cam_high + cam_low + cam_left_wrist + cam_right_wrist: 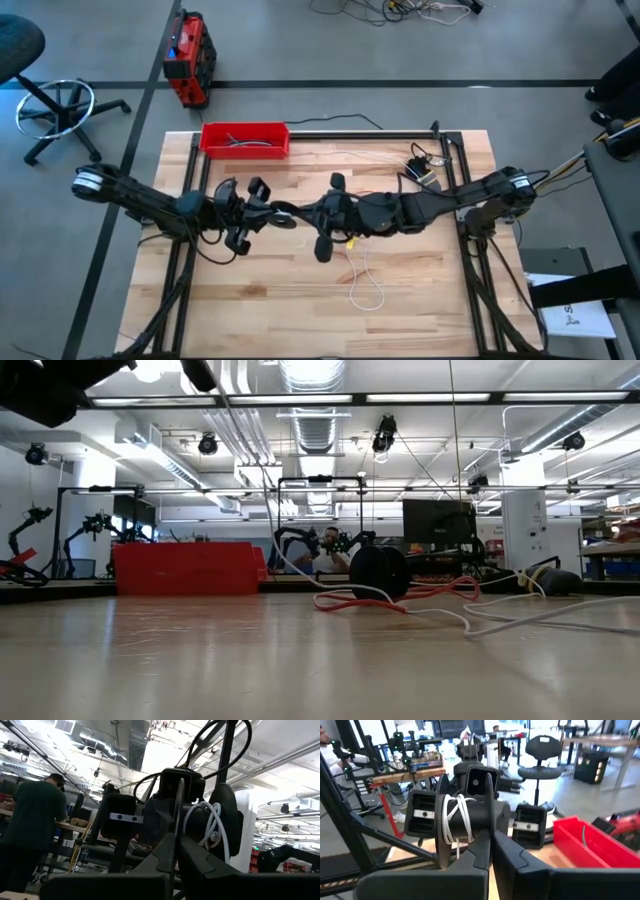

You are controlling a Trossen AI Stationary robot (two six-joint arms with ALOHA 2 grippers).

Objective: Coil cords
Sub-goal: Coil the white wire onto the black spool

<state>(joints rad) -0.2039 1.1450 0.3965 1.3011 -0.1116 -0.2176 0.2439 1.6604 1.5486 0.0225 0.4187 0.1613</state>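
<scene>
at mid-surface the right gripper [322,212] has its jaws pinching the black spool, whose white cord [365,280] trails toward the front edge; the left gripper [255,212], just beside, jaws spread.

Red tray [245,139] at table [250,300] back edge; office chair [546,751] beyond.

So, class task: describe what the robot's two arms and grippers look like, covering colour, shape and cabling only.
Both arms are dark, near-black, jointed limbs. The left arm has a pale, shiny ring near its outer end; the right arm shows a similar one, with yellowish cables running off beside it. Each ends in a gripper with two flat, dark, tapering fingers, seen close in the wrist views.
</scene>
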